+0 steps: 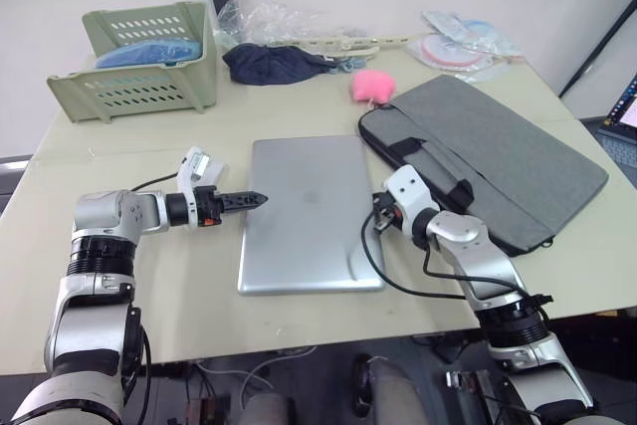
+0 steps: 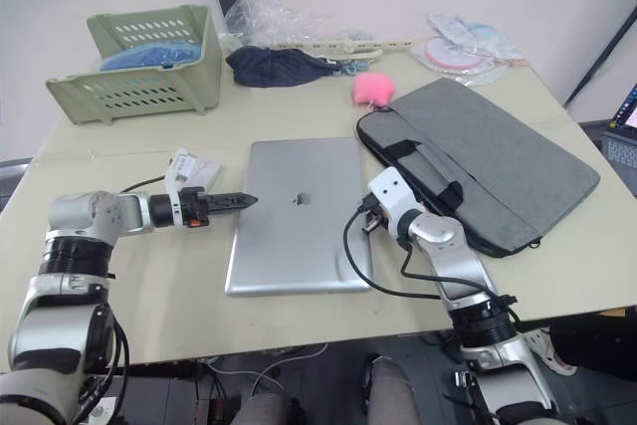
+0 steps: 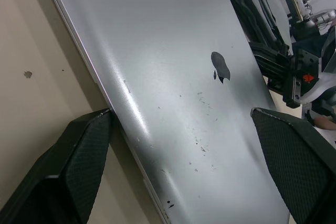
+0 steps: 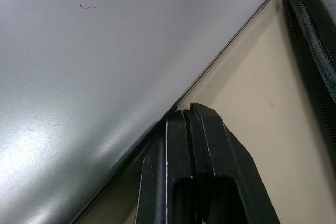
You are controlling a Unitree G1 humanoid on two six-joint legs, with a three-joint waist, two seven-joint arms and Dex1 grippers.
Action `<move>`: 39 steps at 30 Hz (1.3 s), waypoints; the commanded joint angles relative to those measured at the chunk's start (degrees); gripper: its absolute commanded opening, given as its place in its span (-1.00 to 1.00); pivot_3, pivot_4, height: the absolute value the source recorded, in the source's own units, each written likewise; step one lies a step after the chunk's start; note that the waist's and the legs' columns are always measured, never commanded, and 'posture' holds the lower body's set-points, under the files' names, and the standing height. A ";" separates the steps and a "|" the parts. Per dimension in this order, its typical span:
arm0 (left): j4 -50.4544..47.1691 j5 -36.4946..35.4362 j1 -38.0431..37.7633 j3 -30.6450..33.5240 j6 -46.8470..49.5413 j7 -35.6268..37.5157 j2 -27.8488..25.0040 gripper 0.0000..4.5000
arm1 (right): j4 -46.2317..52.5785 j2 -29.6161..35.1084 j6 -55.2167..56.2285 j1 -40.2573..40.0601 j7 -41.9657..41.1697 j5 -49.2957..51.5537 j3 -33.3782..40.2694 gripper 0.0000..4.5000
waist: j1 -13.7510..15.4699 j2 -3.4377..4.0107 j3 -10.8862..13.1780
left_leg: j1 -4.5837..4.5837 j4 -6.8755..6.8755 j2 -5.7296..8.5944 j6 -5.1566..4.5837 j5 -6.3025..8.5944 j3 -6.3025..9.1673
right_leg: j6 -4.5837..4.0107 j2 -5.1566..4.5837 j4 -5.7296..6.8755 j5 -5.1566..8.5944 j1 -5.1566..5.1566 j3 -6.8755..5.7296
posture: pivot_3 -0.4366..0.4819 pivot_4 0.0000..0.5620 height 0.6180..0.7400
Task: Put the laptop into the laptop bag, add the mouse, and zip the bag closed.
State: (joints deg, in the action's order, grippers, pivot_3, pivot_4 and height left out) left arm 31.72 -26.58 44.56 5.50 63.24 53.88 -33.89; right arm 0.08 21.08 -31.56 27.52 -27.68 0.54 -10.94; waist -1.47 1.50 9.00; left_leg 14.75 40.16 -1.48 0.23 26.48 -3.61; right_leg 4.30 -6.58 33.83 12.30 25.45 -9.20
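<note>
The laptop [image 1: 309, 211] lies flat near the tabletop's front edge, long axis running front to back. The left gripper [image 1: 249, 200], fingers apart, straddles its left long edge. The right gripper [image 4: 191, 129], fingers together, touches the right long edge. The laptop bag [image 1: 488, 151] lies just right of the laptop, toward the tabletop's right edge, nearer the right arm

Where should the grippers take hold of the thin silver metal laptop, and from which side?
The thin silver metal laptop lies flat and closed on the table, too wide for one gripper. Probably best: its two long side edges, the left gripper from its left, the right gripper from its right.
</note>
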 commanded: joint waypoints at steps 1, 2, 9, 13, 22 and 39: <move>0.10 -0.42 -1.27 -2.56 2.15 -0.77 4.69 1.00 | 4.15 -2.76 1.07 -0.25 -2.89 1.64 -3.21 -0.93 | 0.06 0.00 0.00 | 0.00 0.00 0.00 0.00 0.00 0.00 | 0.00 0.00 0.00 0.00 0.00 0.00 | -0.05 -0.47 1.00; 0.06 -0.76 -1.15 -1.97 2.53 -0.95 4.99 1.00 | 4.17 -2.81 1.06 -0.28 -2.88 1.59 -3.19 -0.93 | 0.06 0.00 0.00 | 0.00 0.00 0.00 0.00 0.00 0.02 | 0.00 0.00 0.00 0.00 0.00 0.00 | -0.05 -0.47 1.00; -1.17 -4.62 0.67 4.93 7.88 -2.16 7.61 1.00 | 4.99 -2.84 0.79 -0.91 -2.92 1.39 -2.96 -0.93 | 0.20 -0.01 0.01 | 0.05 0.00 0.02 0.00 0.00 0.06 | 0.00 -0.01 -0.05 0.00 -0.01 -0.03 | -0.05 -0.47 1.00; -2.50 -4.32 -0.28 4.44 9.20 -0.77 6.93 1.00 | 5.17 -2.79 0.68 -1.01 -3.01 1.36 -2.86 -0.93 | 0.12 -0.01 0.01 | 0.10 -0.02 0.02 0.00 0.00 0.10 | 0.00 0.00 -0.12 0.00 0.00 -0.07 | -0.05 -0.47 1.00; -8.39 -6.90 -3.61 1.01 12.31 4.58 4.30 1.00 | 5.17 -3.08 0.68 -0.89 -3.19 1.04 -2.61 -0.93 | -0.81 -0.10 0.08 | 0.24 -0.13 -0.08 0.00 0.00 0.14 | 0.01 0.14 -0.27 0.00 0.12 -0.15 | -0.05 -0.47 1.00; -5.94 -7.41 -2.40 5.52 10.99 1.51 6.13 1.00 | 5.99 -2.21 0.76 -1.71 -3.64 0.29 -2.46 -0.93 | -0.59 -0.16 0.11 | 0.33 -0.11 -0.08 0.00 0.00 0.14 | 0.01 0.12 -0.33 0.00 0.15 -0.14 | -0.05 -0.47 1.00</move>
State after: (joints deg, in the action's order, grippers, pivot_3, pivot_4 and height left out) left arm 26.12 -31.66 41.43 10.93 74.14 55.60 -29.27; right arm 2.79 19.89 -31.49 26.07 -28.66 -0.47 -10.92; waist -2.07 1.35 9.12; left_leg 15.07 40.05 -1.55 0.24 26.49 -3.47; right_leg 4.31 -6.45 33.50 12.30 25.60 -9.34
